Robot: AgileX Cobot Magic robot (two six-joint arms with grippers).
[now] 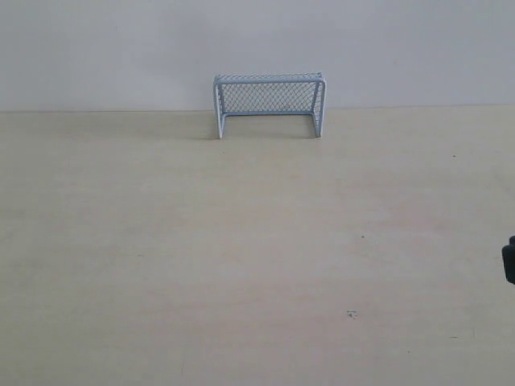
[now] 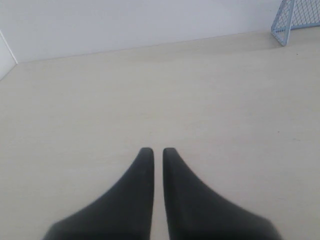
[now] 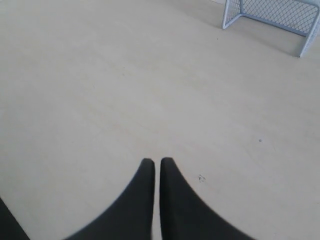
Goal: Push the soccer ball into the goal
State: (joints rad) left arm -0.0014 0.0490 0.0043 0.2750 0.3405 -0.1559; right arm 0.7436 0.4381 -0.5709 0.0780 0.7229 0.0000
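no ball showed, so the nearer arm couldn't be told; both pairs of jaws were pressed together, empty, the goal (image 1: 268, 103) well ahead.

The table (image 1: 161, 281) looks like pale, matt, faintly grained wood — the goal (image 1: 269, 96) a smooth frame holding fine mesh netting.

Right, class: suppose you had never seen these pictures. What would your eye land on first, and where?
The pale blue goal stands at the far edge of the table, mouth toward the exterior camera. In the wrist views the dark left tool and right tool fill the foreground, jaws nearly together, holding nothing. No soccer ball shows anywhere.
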